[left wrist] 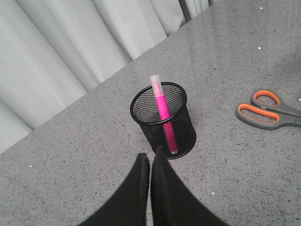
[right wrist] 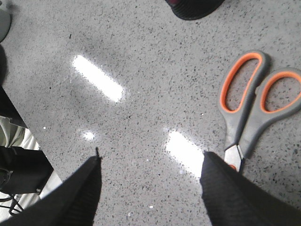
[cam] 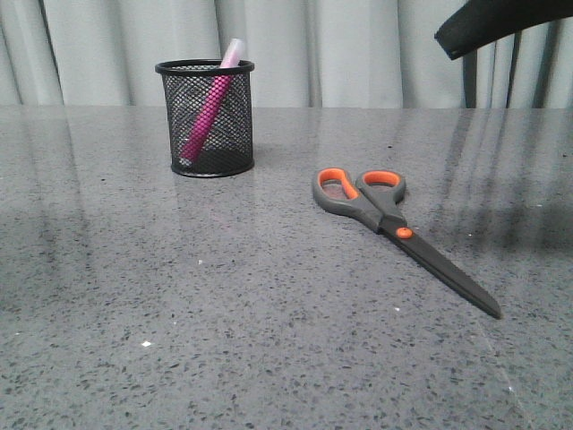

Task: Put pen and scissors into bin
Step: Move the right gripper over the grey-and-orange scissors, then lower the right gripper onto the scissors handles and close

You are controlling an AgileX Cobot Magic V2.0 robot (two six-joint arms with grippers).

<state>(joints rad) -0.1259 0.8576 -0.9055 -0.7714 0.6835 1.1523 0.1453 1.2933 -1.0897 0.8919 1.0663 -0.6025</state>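
The black wire-mesh bin [cam: 213, 125] stands at the back left of the table. The pink pen [cam: 208, 112] leans inside it, its whitish cap poking above the rim. The scissors [cam: 394, 224] lie flat to the right of the bin, orange-lined loops toward the back, blades pointing to the front right. My left gripper [left wrist: 150, 154] is shut and empty, held high and well back from the bin [left wrist: 163, 120] with the pen [left wrist: 163, 110] in it. My right gripper [right wrist: 151, 157] is open and empty above bare table, with the scissors' handles [right wrist: 254, 101] beside one finger [right wrist: 225, 188].
The grey speckled table [cam: 224, 313] runs back to a pale curtain [cam: 358, 49]. A black part of an arm [cam: 501, 22] hangs in the top right of the front view. The table's edge [right wrist: 28, 136] and dark gear below it show in the right wrist view.
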